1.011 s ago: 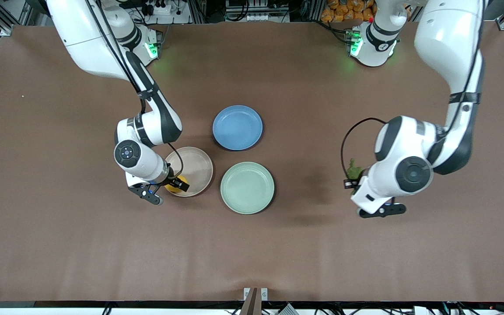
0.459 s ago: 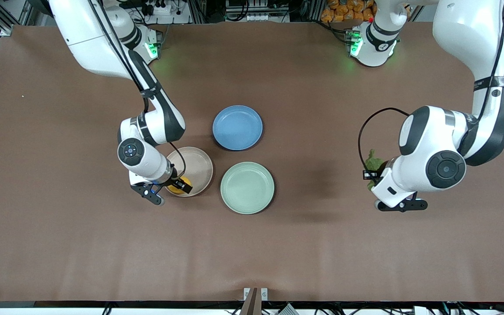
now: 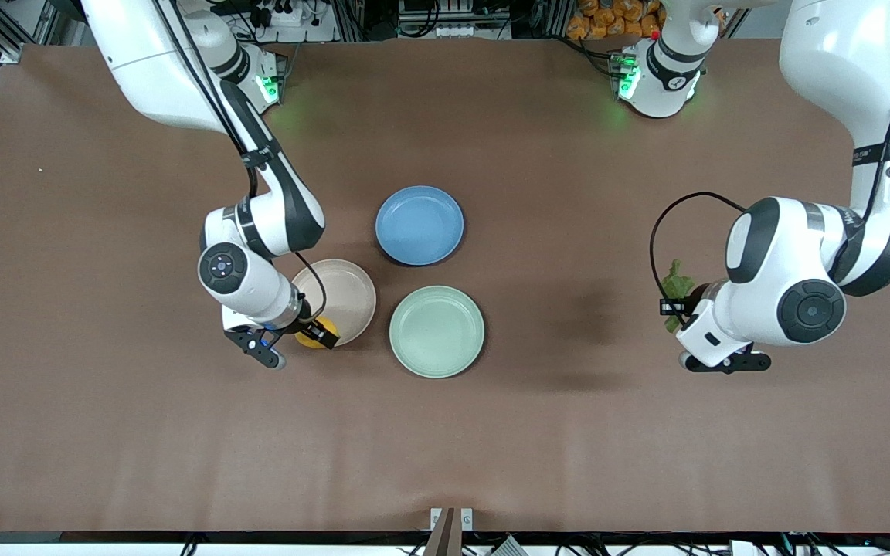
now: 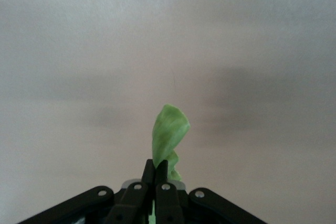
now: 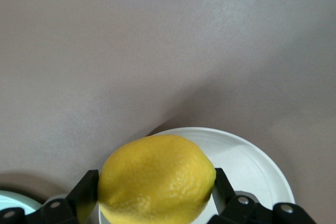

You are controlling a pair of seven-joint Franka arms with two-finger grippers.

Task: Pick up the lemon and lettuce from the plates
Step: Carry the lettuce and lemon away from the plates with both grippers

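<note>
The right arm reaches down from its base to the beige plate (image 3: 341, 297), which lies toward that arm's end of the table. The right gripper (image 3: 300, 337) hangs over the plate's rim on the side nearer the front camera, its jaws clamped on the lemon (image 3: 310, 337). In the right wrist view the lemon (image 5: 156, 179) fills the gap between the two fingers (image 5: 85, 192), one pressed against each end, and the pale plate (image 5: 247, 161) shows just under it. The lemon is lifted clear of the plate's surface, though how high cannot be told.

Beside the beige plate, toward the left arm's end, sits the green plate (image 3: 436, 331), with nothing on it. The blue plate (image 3: 419, 225) lies farther from the front camera than both, close to them without touching.

Well apart from the plates, the left arm bends down over bare table (image 3: 538, 432). The left gripper (image 3: 675, 309) is up in the air there, with the lettuce (image 3: 675, 282) sticking out of it. The left wrist view shows the fingers (image 4: 147, 178) pressed together with only the thin base of the lettuce (image 4: 169, 135) pinched between them; the leaf curls out past the fingertips over the plain brown table (image 4: 168, 35).
</note>
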